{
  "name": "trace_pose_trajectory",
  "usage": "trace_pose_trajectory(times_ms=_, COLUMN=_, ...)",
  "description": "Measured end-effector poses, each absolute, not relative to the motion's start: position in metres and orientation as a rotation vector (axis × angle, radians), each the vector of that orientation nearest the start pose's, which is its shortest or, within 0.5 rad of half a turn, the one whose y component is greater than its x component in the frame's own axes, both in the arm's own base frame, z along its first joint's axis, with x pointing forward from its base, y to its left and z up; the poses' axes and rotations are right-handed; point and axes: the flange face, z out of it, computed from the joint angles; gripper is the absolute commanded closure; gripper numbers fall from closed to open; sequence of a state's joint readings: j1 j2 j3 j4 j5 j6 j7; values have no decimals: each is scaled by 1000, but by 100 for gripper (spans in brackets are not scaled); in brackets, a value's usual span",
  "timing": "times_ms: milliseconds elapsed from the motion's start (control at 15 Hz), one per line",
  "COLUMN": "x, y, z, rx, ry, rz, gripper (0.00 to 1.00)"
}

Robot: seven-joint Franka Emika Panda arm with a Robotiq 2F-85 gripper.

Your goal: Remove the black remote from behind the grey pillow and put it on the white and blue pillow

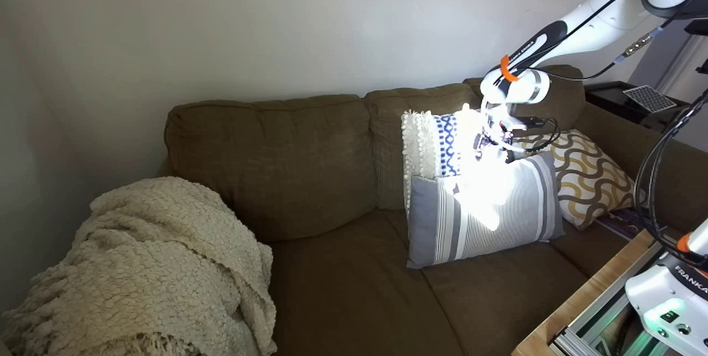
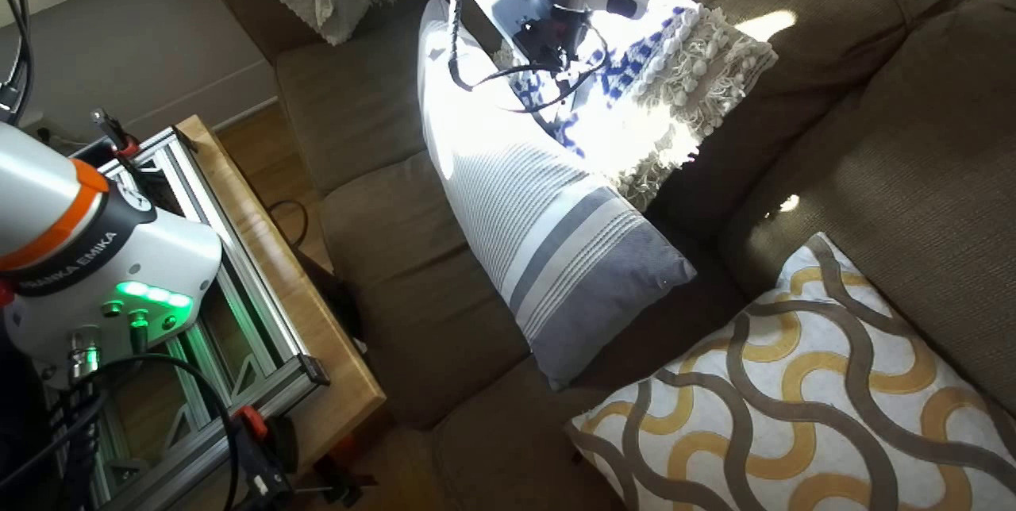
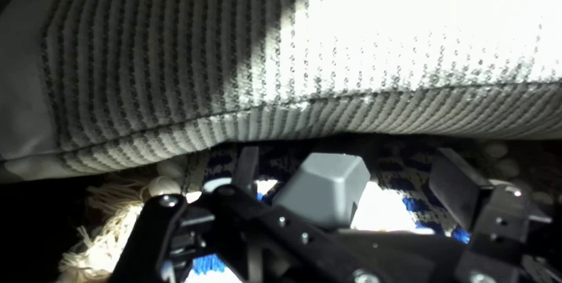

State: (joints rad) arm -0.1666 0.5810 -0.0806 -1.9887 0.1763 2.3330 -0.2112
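Hanging, jaws wide apart, gripping nothing I can see, the black metal hand is between the rectangular grey-striped fabric cushion and the fringed white-and-blue cushion.

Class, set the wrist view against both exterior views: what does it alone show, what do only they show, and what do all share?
Only the wrist view: a clear close-up of the tool, fingers apart.
Only the exterior views: the curve-patterned pillow, cream blanket and robot's base.
Shared: the grey pillow, the white and blue pillow and part of the tool.
No view lets me identify the black remote.
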Motion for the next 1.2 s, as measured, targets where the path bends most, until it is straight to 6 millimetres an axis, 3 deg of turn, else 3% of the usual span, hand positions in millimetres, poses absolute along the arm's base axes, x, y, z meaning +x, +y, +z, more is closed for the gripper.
trace_pose_trajectory(times_ms=200, x=570, y=-144, z=139, rx=-3009, ry=289, rz=334, gripper=0)
trace_pose_trajectory(times_ms=333, x=572, y=-147, z=131, rx=-3011, ry=308, rz=343, gripper=26)
trace_pose_trajectory(times_ms=933, x=578, y=-152, z=112, rx=-3010, ry=323, rz=361, gripper=95)
trace_pose_trajectory(times_ms=1000, x=579, y=-153, z=112, rx=-3010, ry=326, rz=359, gripper=52)
trace_pose_trajectory(times_ms=1133, x=578, y=-156, z=113, rx=-3009, ry=334, rz=357, gripper=56)
trace_pose_trajectory(times_ms=1200, x=578, y=-157, z=113, rx=-3008, ry=338, rz=355, gripper=50)
